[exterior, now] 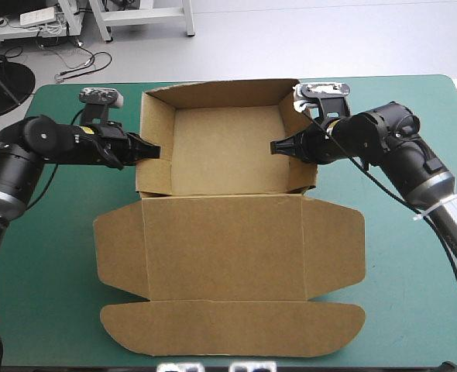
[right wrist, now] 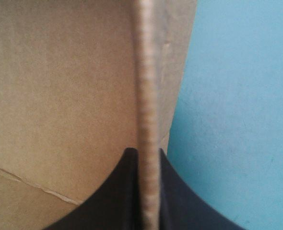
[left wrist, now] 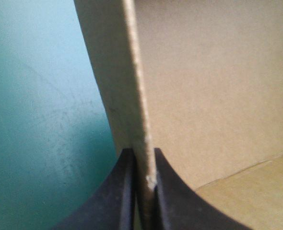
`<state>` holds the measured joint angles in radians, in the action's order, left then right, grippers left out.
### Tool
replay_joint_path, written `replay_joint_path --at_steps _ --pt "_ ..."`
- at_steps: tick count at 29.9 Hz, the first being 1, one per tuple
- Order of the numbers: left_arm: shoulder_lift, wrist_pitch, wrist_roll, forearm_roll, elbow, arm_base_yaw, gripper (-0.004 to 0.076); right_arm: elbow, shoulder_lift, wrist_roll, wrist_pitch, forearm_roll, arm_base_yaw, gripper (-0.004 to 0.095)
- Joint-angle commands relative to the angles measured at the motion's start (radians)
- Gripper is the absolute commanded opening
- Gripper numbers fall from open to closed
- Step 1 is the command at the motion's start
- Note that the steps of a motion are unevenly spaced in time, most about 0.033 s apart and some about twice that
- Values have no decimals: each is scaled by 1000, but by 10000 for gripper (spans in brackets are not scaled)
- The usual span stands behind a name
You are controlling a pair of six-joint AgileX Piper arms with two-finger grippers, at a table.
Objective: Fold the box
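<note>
While pinched at both side walls, sits as an open tray between the claws: brown corrugated-board box (exterior: 221, 151), walls raised, wide lid panel (exterior: 225, 240) and rounded tuck flap (exterior: 232, 329) lying flat on teal-green table cover (exterior: 58, 256), on the robot's side of both claws. On left gripper (exterior: 154, 152), black fingers (left wrist: 120, 191) pressed together over top edge of left wall (exterior: 155, 120), board sandwiched between. On right gripper (exterior: 276, 147), likewise clamped on right wall (exterior: 300, 174). Likely gripped this way to move the tray from both sides. Cover just outside each claw.
</note>
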<state>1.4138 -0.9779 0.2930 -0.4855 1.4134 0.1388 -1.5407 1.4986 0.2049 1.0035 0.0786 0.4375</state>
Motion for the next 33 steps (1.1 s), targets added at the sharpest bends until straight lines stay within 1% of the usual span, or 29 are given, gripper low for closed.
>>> replay_joint_path --at_steps 1,2,5,8,13,19,23,24,26,27,30,31,33 --pt "-17 73 -130 142 32 93 -10 -33 -3 -5 91 -17 8 0" --pt "-4 69 -168 191 32 128 -10 -33 17 -4 110 -17 8 0" --pt "45 67 -224 244 32 199 -10 -33 83 -4 152 -14 8 0" --pt "98 67 -273 260 32 237 -10 -33 144 -7 158 -9 10 0" --pt "196 69 -330 256 32 245 -10 -33 215 -19 152 -11 10 0" --pt "277 97 -331 256 32 245 -9 -33 287 -32 102 -11 10 0" --pt "299 110 -331 260 32 245 -9 -33 314 -50 96 -17 10 17" --pt "301 110 -331 260 32 245 -8 -33 317 -51 99 -25 10 39" --pt "301 110 -303 265 32 245 12 -33 318 -52 111 -42 10 145" --pt "301 103 -284 265 32 245 34 -33 318 -44 115 -47 10 213" --pt "301 75 -245 265 32 245 149 -33 318 -41 131 -68 10 404" --pt "301 68 -245 265 32 245 188 -33 318 -41 131 -68 10 444" --pt "301 66 -245 265 32 245 299 -34 318 -41 131 -79 8 485"
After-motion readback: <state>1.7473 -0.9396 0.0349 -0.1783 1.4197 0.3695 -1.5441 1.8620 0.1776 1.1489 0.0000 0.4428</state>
